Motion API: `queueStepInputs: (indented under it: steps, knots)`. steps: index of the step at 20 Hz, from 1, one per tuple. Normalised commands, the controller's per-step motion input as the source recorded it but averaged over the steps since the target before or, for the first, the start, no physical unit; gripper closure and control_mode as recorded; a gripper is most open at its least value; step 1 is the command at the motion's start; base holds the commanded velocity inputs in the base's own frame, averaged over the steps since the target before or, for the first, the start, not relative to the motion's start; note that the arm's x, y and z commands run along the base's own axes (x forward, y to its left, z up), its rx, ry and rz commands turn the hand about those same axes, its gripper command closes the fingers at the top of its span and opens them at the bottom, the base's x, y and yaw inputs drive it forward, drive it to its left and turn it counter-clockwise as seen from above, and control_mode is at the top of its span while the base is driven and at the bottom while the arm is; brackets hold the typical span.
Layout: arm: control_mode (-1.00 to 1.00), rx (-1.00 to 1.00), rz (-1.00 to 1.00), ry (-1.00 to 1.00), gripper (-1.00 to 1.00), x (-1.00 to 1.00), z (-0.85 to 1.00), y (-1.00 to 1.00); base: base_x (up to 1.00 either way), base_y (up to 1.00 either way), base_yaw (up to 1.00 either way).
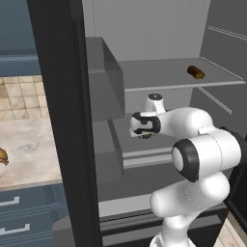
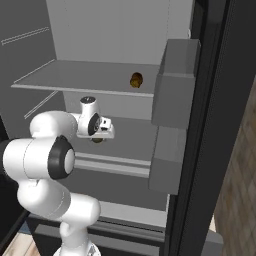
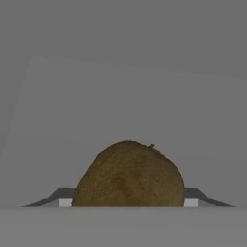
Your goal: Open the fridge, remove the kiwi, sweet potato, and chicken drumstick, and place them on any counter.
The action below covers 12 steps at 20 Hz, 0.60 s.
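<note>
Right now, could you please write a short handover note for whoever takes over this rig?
Gripper: jaws either side of the kiwi on a lower fridge shelf; grip not confirmed.
Fridge: door open.
Sweet potato: on the upper shelf.
Chicken drumstick: already on the counter.
Left: lift out the kiwi, then the sweet potato, and set both on the counter.
</note>
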Motion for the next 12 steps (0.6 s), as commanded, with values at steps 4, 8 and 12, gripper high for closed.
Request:
queueStepInputs:
  steps: [4,8,12]
  knots:
    - [-1.0,0.0,0.0,0.0,1.0,0.0,0.0,0.0,0.0,0.0,0.0]
    - [-1.0,0.0,0.0,0.01,1.0,-0.13,0.0,0.0,0.0,0.0,0.0]
    - [-1.0,0.0,0.0,-0.02,1.0,-0.62,0.0,-0.03,0.0,0.0,0.0]
